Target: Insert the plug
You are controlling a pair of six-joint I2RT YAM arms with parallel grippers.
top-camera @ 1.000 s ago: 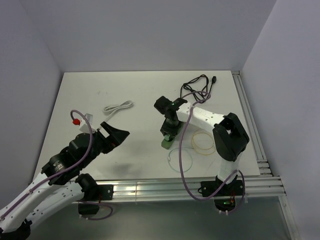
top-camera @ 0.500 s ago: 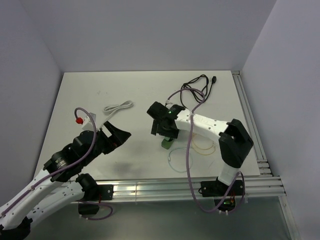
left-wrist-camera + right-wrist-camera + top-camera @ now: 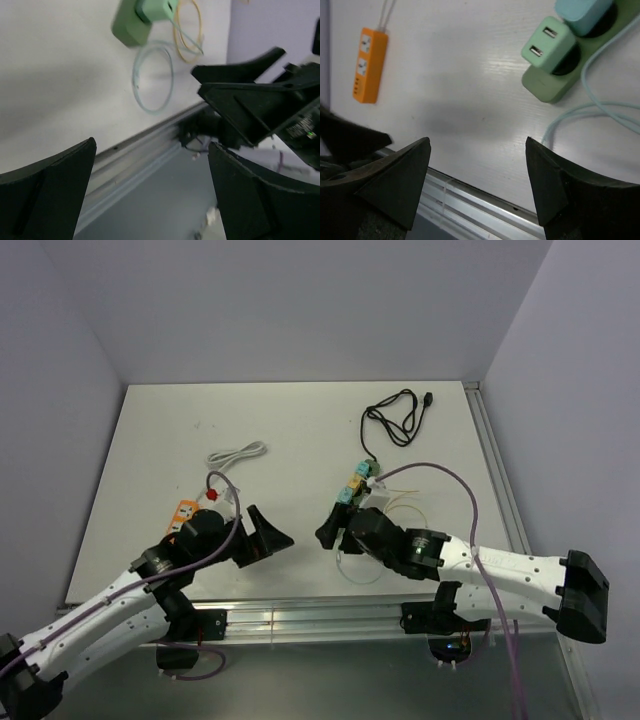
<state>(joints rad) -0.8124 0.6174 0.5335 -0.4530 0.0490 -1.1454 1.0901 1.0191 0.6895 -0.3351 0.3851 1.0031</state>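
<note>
We find a white table [image 3: 290,430] enclosed by plain pale-lilac walls [image 3: 300,310], with an aluminium rail [image 3: 300,615] along its near edge. From overhead we note a coiled black cable [image 3: 395,418] at the far right of the surface, a white cable [image 3: 237,453] left of centre, and both arms stretched low over the near half, their black grippers facing each other with a gap between them. The overhead view shows the green power strip [image 3: 547,85] only as a small row of coloured blocks. The right wrist view resolves it: the green plug [image 3: 549,45], a mint block with two USB ports, sits in the strip's end socket, and a teal plug [image 3: 582,12] occupies the next socket. That same view shows an orange power strip [image 3: 368,65] lying flat, well apart to the left, and a pale teal cable [image 3: 590,115] curving away from the green strip. The right gripper [image 3: 477,144] has its jaws spread wide with nothing between them, clear of the plug. The left wrist view adds a yellow cable loop [image 3: 187,30] and a pale teal loop beside the strip. It also confirms that the left gripper [image 3: 152,145] is fully spread and empty, with the right gripper's black body in front of it.
</note>
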